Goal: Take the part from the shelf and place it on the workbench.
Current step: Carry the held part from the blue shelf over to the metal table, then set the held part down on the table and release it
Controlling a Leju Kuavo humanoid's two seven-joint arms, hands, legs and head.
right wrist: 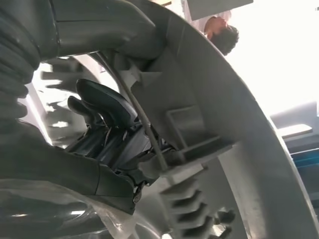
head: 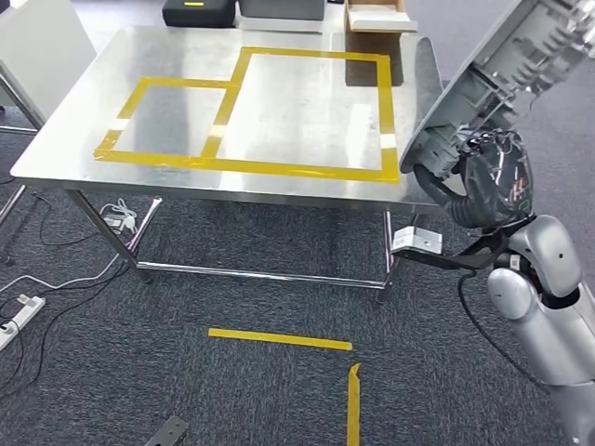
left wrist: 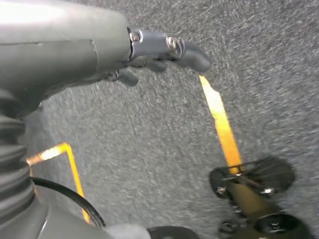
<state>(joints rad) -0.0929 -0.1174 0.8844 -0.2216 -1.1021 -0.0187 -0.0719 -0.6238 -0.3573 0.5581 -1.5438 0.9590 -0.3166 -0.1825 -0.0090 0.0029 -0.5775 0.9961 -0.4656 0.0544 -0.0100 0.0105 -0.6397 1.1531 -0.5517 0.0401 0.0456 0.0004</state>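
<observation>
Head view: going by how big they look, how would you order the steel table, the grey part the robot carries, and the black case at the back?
1. Steel table
2. Grey part, inflated by nearness to the camera
3. Black case, far and cropped

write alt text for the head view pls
The right robot hand holds a large grey plastic part raised at the right edge of a steel workbench marked with yellow tape rectangles. Grey carpet below carries more tape strips.

Yellow floor tape [head: 279, 339], white power strip [head: 15, 316], black case [head: 198, 12], cardboard box [head: 377, 16]
</observation>
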